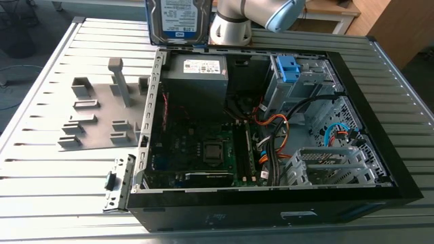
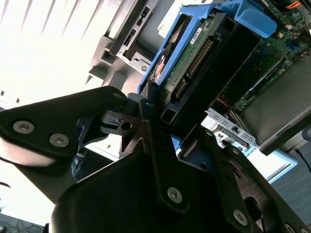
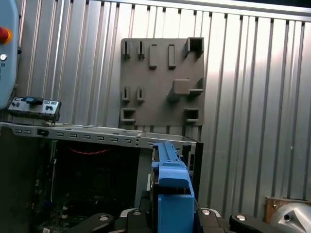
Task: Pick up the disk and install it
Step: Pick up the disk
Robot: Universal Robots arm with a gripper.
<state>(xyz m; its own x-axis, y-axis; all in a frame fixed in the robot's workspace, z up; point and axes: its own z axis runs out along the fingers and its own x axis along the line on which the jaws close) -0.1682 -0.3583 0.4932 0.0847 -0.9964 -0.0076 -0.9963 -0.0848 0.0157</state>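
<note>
The disk [image 1: 178, 20], silver-grey with a blue-and-white label, hangs upright above the far rim of the open black computer case [image 1: 271, 195]. In the second wrist view my gripper [image 2: 165, 116] is shut on the disk [image 2: 192, 53], its black fingers [image 2: 148, 109] clamped on the blue plastic bracket, with the green circuit board and connector side showing. In the first wrist view the bracket edge of the disk [image 3: 170, 194] stands between the fingers [image 3: 214, 216], above the case's side wall.
Inside the case are a grey power supply [image 1: 196, 76], a silver drive cage with a blue latch [image 1: 288, 68], cables and a second silver cage [image 1: 326, 165]. A grey fixture plate [image 1: 101, 112] lies on the ribbed metal table at the exterior view's left. The arm's base [image 1: 230, 25] stands behind the case.
</note>
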